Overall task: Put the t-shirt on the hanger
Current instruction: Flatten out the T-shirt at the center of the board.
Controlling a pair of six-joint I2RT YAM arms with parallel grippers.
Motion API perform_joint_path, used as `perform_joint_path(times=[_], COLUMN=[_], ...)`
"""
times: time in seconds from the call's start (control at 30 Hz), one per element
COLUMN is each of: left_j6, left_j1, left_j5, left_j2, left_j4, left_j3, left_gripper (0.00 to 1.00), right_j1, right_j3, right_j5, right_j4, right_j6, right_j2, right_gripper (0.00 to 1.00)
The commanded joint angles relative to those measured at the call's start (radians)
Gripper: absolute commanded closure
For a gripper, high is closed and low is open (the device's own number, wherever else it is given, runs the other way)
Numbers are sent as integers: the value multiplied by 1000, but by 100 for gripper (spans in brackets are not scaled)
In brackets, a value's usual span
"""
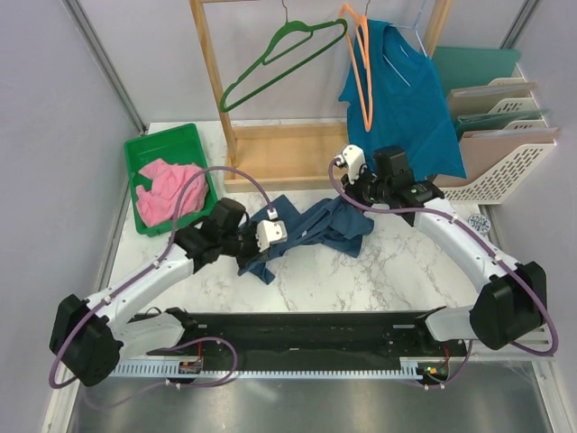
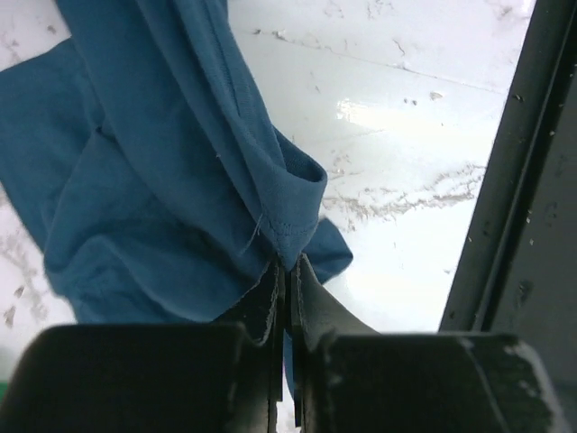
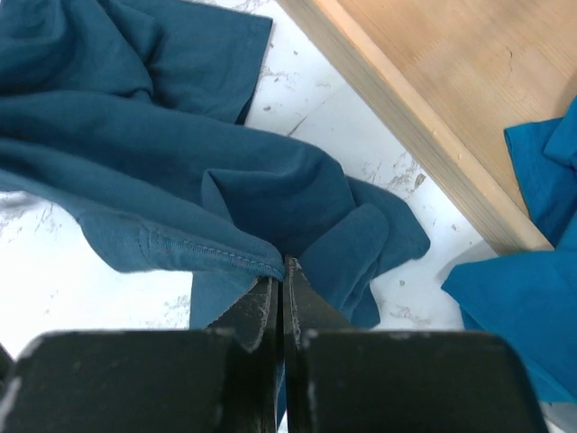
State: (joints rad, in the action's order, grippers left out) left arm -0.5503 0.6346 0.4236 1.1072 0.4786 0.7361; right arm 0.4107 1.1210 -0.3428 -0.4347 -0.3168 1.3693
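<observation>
The dark navy t-shirt (image 1: 306, 225) lies crumpled on the marble table, stretched between both arms. My left gripper (image 1: 259, 237) is shut on a fold at the shirt's left end; in the left wrist view the t-shirt (image 2: 162, 180) bunches up right at the closed left gripper (image 2: 288, 263). My right gripper (image 1: 350, 195) is shut on the right end; in the right wrist view a stitched hem of the t-shirt (image 3: 180, 162) is pinched at the tips of the right gripper (image 3: 281, 262). The orange hanger (image 1: 362, 68) hangs on the rack at the back, against a teal shirt.
A teal shirt (image 1: 406, 99) and a green hanger (image 1: 279, 54) hang on the wooden rack (image 1: 279, 149). At the left, a green bin (image 1: 171, 140) holds a pink garment (image 1: 167, 194). A file organizer (image 1: 505, 135) stands at the right. A black rail (image 1: 315, 329) runs along the near edge.
</observation>
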Motion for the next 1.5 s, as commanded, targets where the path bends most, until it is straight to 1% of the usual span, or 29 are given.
perform_joint_path(times=[0.0,0.03,0.07,0.1,0.2,0.27,0.33,0.37,0.43,0.47,0.5,0.57,0.6,0.63,0.67,0.7,0.73,0.77,0.83,0.87,0.93,0.97,1.13,1.17,1.33,1.37,1.47], left_j6=[-37,-43,-52,-43,-13,0,-5,-2,4,1,-6,-49,-66,-80,-89,-100,-123,-134,-158,-161,-166,-165,-132,-131,-106,-102,-50], left_j1=[-46,-46,-44,-44,-44,-44,-44,-44,-52,-59,-81,-110,-163,-194,-241,-260,-272,-283,-285,-285,-285,-283,-283,-283,-277,-268,-228], left_j5=[61,102,119,127,136,138,161,164,156,158,162,164,179,216,224,239,245,250,279,294,323,333,360,365,348,342,220], left_j2=[-111,-150,-159,-164,-144,-120,-109,-104,-101,-96,-78,-40,12,40,78,142,170,184,183,172,131,117,83,82,83,77,25], left_j4=[265,317,424,461,563,580,588,574,491,462,406,367,351,319,310,310,313,313,318,321,321,319,315,307,291,288,204], left_j3=[198,236,281,372,533,568,533,467,389,317,286,234,230,230,252,272,299,308,315,313,296,292,270,269,263,258,206], left_gripper=[98,98,96,91,89,85,85,85,89,89,89,89,89,89,87,86,84,79,73,65,58,52,50,37,35,18,17], right_j1=[0,2,2,2,2,2,2,2,0,2,2,2,2,2,2,2,2,2,2,2,2,2,2,4,2,4,4], right_j3=[34,49,60,74,144,175,168,157,111,94,82,54,53,51,54,60,63,69,89,95,109,112,114,115,128,131,138], right_j5=[1,-16,-27,-41,-50,-47,-74,-79,-91,-91,-91,-96,-96,-93,-85,-82,-78,-71,-70,-68,-68,-67,-67,-67,-64,-62,-59], right_j4=[-73,-94,-120,-136,-206,-245,-257,-259,-257,-250,-242,-210,-197,-176,-167,-148,-135,-128,-113,-110,-102,-102,-85,-84,-76,-76,-78], right_j6=[-60,-59,-47,-10,18,19,15,13,-8,-11,-11,-10,-7,-4,-7,-7,-5,-2,4,15,19,24,50,51,61,61,61], right_j2=[-123,-151,-212,-242,-329,-361,-366,-365,-342,-331,-319,-277,-262,-228,-208,-172,-156,-138,-92,-81,-55,-47,-13,-10,8,8,11], right_gripper=[100,100,100,100,100,100,100,100,100,100,100,100,100,100,100,100,100,100,100,100,100,100,100,100,100,100,100])
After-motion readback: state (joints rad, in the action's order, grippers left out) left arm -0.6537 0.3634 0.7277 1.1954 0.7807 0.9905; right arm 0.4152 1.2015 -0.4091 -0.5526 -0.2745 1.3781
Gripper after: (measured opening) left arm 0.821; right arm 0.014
